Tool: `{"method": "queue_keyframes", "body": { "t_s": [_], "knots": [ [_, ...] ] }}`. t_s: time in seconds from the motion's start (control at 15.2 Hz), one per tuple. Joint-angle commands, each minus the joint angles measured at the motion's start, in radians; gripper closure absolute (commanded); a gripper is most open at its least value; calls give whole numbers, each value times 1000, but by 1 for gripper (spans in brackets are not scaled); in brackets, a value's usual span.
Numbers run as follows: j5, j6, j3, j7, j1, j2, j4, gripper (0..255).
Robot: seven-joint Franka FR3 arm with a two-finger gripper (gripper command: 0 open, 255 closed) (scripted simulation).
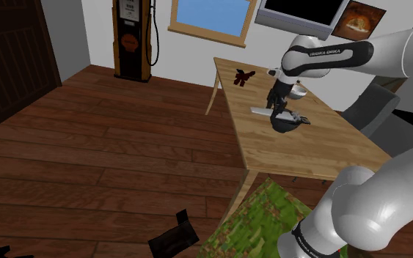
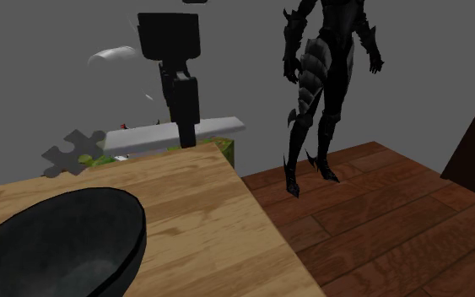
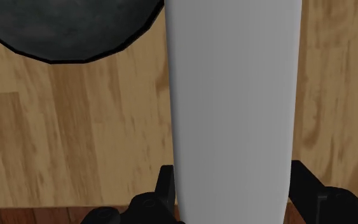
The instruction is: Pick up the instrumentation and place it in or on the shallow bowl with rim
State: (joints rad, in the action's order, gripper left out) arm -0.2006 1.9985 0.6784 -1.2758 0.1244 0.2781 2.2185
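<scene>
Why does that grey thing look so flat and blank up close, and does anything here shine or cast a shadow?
Wrist view: the slab is drawn in one even grey, with no shading or texture, so it reads flat. Second exterior view: the bowl carries a soft sheen inside, and the table shows no clear cast shadows. Shoulder view: the light lies evenly across the table, without glare.

Shoulder view: bright, even light is spread over the table (image 1: 307,139), and its source cannot be placed. A patch of blue is given by the window (image 1: 212,16). Soft highlights are carried on the white arm (image 1: 388,55). The view's left edge is kept dark.

Second exterior view: dimmer, with a flat grey backdrop. The armoured figure (image 2: 328,76) is rendered almost as a silhouette. A faint sheen is noted on the black bowl (image 2: 50,240).

Wrist view: the grey instrument (image 3: 234,95) is shaded almost uniformly.
</scene>
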Motion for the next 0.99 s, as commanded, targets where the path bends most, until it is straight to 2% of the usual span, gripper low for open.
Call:
{"method": "queue_keyframes", "body": {
  "t_s": [0.0,0.33,0.66,0.92],
  "knots": [
    [-2,-29,-5,1,-1,9,-21,255],
    [-4,-89,-16,4,0,23,-68,255],
    [51,-87,98,-159,-17,-89,-175,255],
    [143,-93,190,-312,-39,-217,-281,255]
  ]
}}
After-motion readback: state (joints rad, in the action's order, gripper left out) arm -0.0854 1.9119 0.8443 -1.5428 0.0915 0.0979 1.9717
